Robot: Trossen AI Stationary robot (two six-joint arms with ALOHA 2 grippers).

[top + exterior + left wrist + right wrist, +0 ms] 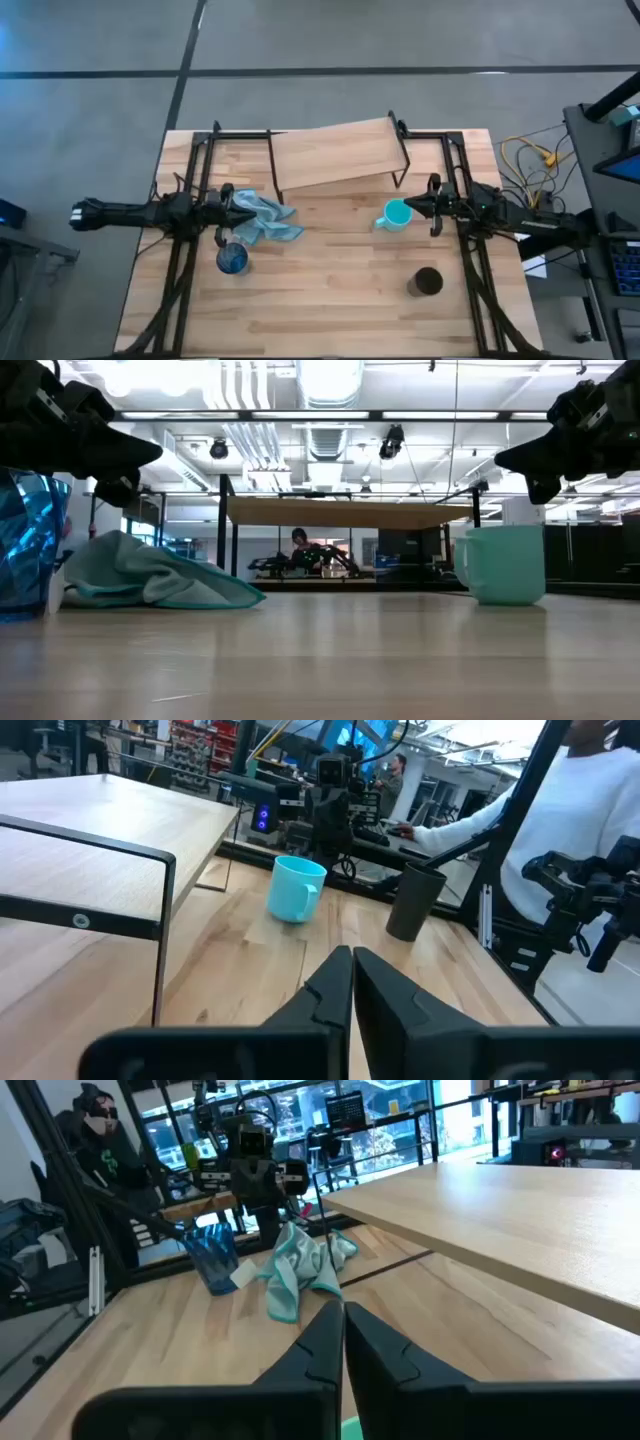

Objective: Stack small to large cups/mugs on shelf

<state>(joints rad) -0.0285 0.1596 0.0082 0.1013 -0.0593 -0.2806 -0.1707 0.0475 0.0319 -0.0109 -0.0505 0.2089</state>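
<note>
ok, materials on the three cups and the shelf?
Blue cup: looks like clear faceted glass or plastic; the background shows through it. Teal mug: opaque, smooth, likely ceramic, possibly plastic. Black cup: matte and opaque, material unclear. Shelf: light wood-grain board on thin black legs that look like metal.

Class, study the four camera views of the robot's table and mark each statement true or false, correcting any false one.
1. The shelf carries no cups. True.
2. The teal mug stands on the shelf. False: it stands on the table, just in front of the right claw.
3. The left claw is shut and empty. True.
4. The black cup lies tipped over. False: it stands upright.
5. The blue glass cup sits beside the light blue cloth. True.
</note>
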